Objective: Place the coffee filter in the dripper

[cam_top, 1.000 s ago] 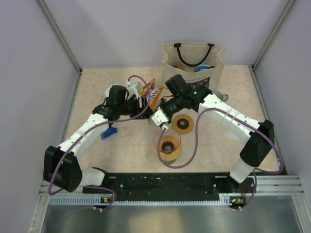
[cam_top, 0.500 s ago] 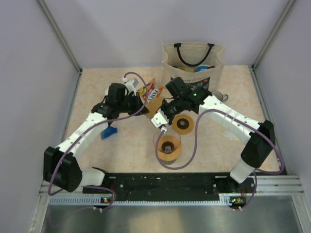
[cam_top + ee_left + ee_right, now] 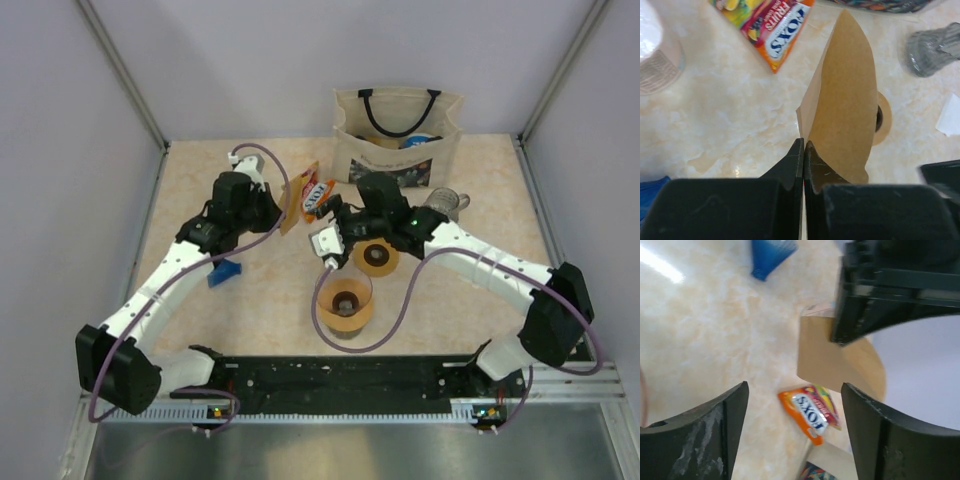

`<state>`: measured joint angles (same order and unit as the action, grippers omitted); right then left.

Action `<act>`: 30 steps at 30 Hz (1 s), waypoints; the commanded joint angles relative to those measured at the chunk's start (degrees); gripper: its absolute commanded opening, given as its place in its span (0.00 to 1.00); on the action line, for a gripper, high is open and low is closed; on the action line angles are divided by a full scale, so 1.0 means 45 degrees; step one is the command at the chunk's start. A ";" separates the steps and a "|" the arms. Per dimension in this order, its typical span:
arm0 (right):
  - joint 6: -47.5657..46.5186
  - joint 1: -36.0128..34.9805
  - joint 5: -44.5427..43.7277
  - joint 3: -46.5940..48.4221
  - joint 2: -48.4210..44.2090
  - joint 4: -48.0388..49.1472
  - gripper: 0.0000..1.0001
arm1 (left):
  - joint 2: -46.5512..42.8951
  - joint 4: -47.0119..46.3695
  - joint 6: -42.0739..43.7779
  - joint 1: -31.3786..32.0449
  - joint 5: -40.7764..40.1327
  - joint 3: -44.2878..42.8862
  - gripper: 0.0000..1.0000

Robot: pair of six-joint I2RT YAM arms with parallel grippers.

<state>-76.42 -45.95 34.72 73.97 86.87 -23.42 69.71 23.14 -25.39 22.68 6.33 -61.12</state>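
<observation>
The flat, fan-shaped brown paper coffee filter (image 3: 842, 100) stands pinched at its corner in the left claw (image 3: 803, 146), while the right claw (image 3: 794, 402) gapes wide, empty.

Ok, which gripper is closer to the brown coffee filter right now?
Left. The left gripper is shut on the coffee filter at its edge; the right gripper is open, close by, not touching it.

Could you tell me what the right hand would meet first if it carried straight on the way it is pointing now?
The right hand would most likely meet the coffee filter, pinched in the left hand, straight ahead of it. The candy packet shows lower in its view, and depth is hard to judge.
</observation>
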 commanded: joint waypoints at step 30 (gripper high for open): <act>2.3115 0.0544 -0.8614 0.2546 0.1984 0.4092 0.92 | 0.0641 -0.1274 -0.0022 0.2597 -0.6307 -0.1807 0.00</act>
<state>24.77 -43.94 -5.87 81.89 94.06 -4.51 72.20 21.39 -24.27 33.43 -19.57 -66.04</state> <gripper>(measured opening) 0.930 0.012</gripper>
